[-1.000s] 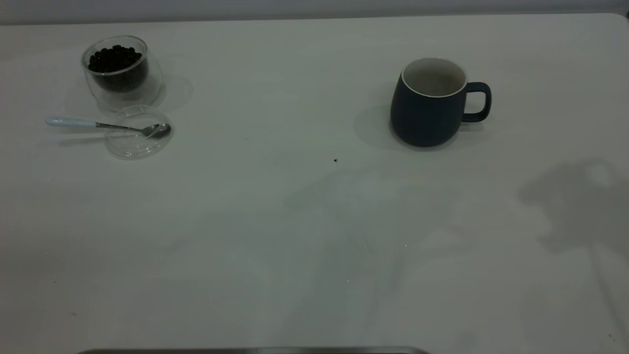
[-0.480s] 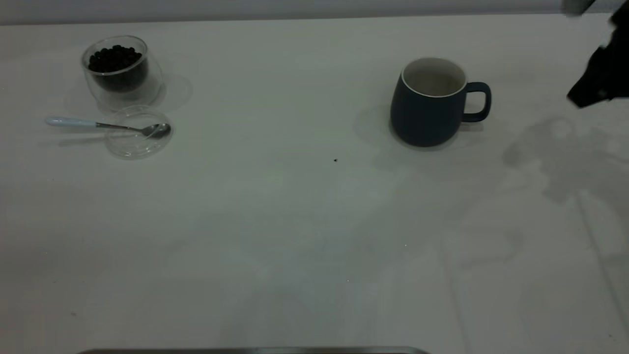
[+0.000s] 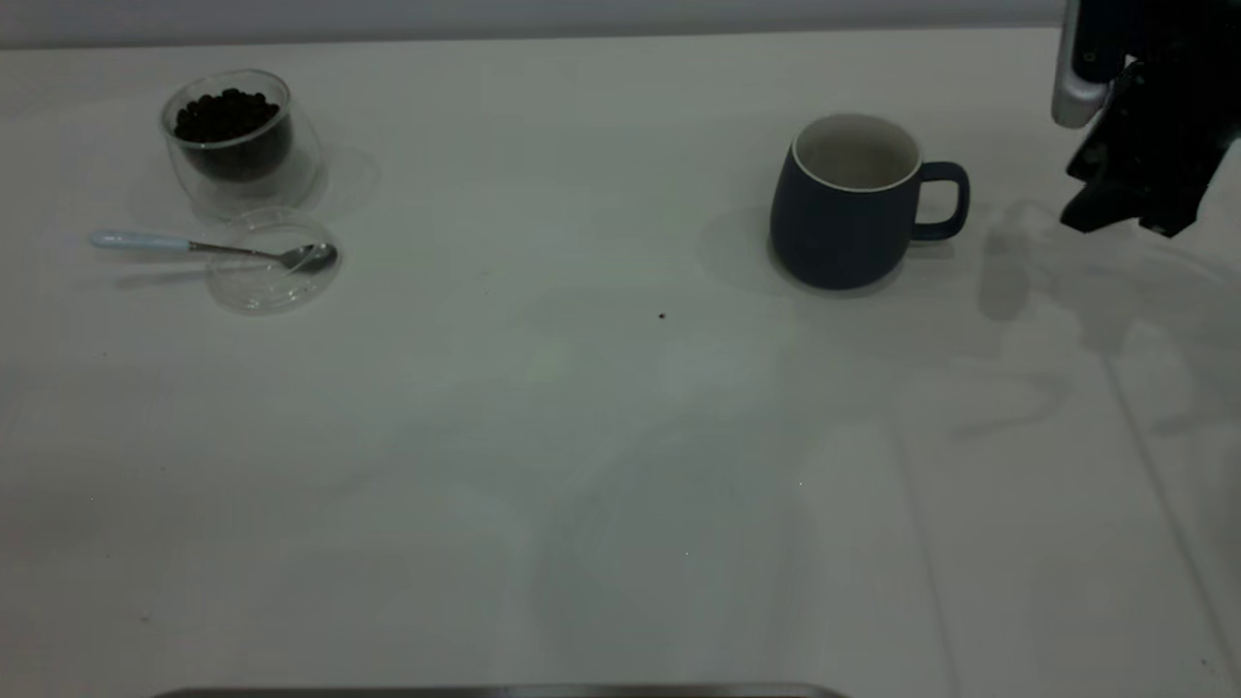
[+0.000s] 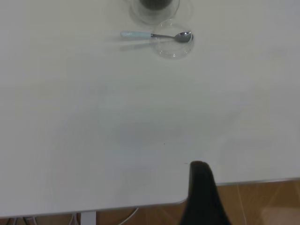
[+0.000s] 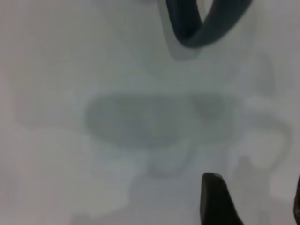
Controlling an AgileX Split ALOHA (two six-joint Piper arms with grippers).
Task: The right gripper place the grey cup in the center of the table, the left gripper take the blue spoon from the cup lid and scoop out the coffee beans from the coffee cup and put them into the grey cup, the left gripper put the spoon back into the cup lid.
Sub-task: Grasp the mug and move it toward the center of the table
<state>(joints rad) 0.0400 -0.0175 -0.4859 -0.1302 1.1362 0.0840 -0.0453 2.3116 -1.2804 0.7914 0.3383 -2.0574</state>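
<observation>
Grey cup (image 3: 842,204) stands upright on the white table (image 3: 582,436), right of centre, handle pointing toward my right gripper (image 3: 1129,208), which hangs just beside it with fingers apart. Far left, my blue spoon (image 3: 194,247) rests its bowl on the cup lid (image 3: 273,264), beside the coffee cup (image 3: 231,141) of coffee beans (image 3: 225,114).

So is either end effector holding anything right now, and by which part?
Nothing is held. The right end effector hangs empty beside the grey cup, clear of its handle; the blue spoon lies untouched.
</observation>
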